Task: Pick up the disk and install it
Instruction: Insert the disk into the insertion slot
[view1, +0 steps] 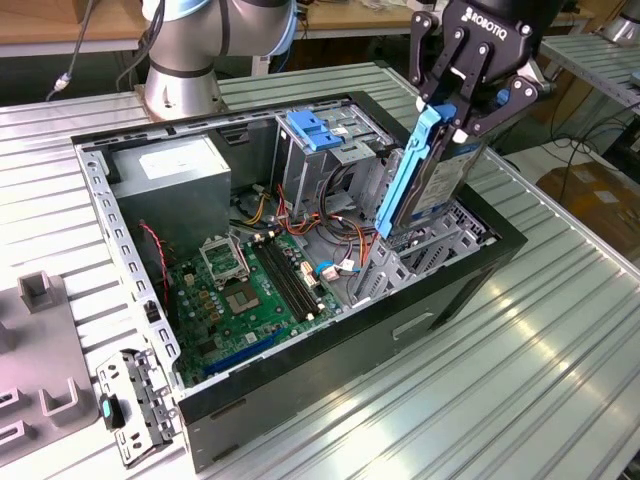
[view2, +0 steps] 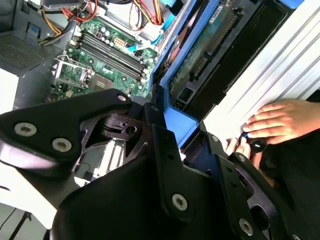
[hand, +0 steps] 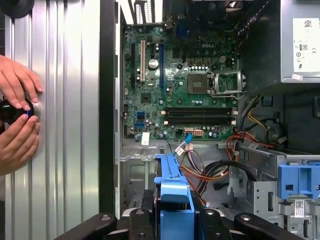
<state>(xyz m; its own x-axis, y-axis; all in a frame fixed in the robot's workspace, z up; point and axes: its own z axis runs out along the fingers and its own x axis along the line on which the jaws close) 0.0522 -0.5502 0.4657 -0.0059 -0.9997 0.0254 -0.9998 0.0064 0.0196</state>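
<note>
Leaning into the case (view1: 330, 352), the disk (view1: 430, 180) sits clamped between fingers (view1: 497, 108).

Silver-grey arm (view1: 185, 60) with pale blue joint caps (view1: 286, 28), black hand (view1: 455, 122) with silver screws (view2: 25, 129).

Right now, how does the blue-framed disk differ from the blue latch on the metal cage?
The disk is gripped by the tool and stands tilted on edge; the latch sits on top of the cage. The disk is much longer than the latch. The disk has a grey body inside its blue frame; the latch is all blue plastic. Both show blue plastic.
</note>
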